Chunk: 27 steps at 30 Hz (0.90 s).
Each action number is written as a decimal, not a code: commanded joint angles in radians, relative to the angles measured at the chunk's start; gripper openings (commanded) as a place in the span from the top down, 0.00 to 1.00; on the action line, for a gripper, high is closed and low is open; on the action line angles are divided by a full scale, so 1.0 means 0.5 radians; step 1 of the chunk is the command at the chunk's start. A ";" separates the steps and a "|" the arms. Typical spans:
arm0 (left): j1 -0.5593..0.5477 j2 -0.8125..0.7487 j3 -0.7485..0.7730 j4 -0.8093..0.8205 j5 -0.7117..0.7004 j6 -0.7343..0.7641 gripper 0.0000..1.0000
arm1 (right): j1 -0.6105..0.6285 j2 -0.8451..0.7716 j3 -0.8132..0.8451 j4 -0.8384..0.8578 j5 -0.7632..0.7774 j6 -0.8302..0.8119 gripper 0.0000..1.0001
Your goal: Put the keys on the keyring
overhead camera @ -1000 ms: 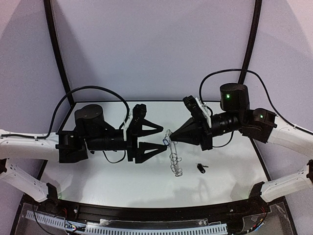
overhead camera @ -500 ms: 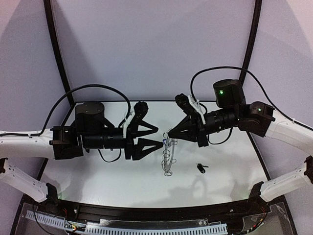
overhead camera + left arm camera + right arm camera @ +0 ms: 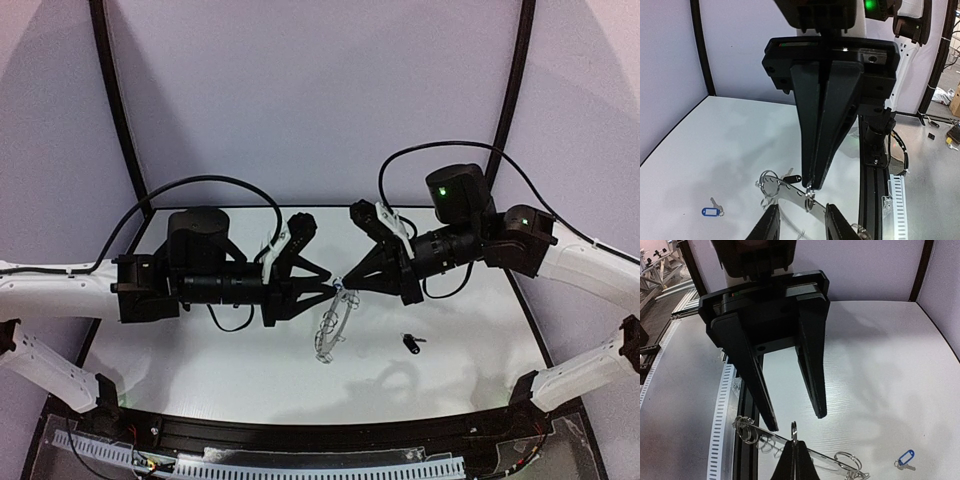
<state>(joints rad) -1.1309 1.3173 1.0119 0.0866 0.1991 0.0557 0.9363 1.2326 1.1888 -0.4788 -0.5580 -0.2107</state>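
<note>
The keyring [image 3: 331,327], a long flat metal band with silver wire loops along it, hangs tilted above the table. My right gripper [image 3: 347,283] is shut on one wire loop [image 3: 794,432] of the keyring [image 3: 826,458] and holds it up. My left gripper [image 3: 331,283] is open, its fingers [image 3: 769,226] on either side of the keyring [image 3: 788,192] without gripping it. The black-headed key [image 3: 411,342] lies on the table to the right, and also shows in the left wrist view [image 3: 790,178]. The blue-tagged key [image 3: 710,212] lies on the table apart from the ring, also in the right wrist view [image 3: 905,458].
The white table [image 3: 470,330] has black-framed walls at its back and sides. A black rail with a slotted white cable duct [image 3: 300,462] runs along the near edge.
</note>
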 commanded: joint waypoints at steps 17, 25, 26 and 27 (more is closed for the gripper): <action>-0.002 0.014 0.034 -0.052 -0.038 0.017 0.74 | 0.056 0.047 0.098 -0.031 0.001 -0.044 1.00; -0.004 0.020 0.042 -0.078 -0.059 0.031 0.78 | 0.065 0.064 0.111 -0.058 0.015 -0.068 1.00; -0.004 0.021 0.041 -0.078 -0.058 0.034 0.79 | 0.068 0.062 0.111 -0.059 0.020 -0.072 1.00; -0.003 0.022 0.043 -0.078 -0.057 0.034 0.79 | 0.069 0.061 0.111 -0.059 0.020 -0.074 1.00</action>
<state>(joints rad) -1.1309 1.3354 1.0130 0.0714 0.1822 0.0639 0.9512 1.2573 1.2148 -0.5111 -0.5475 -0.2322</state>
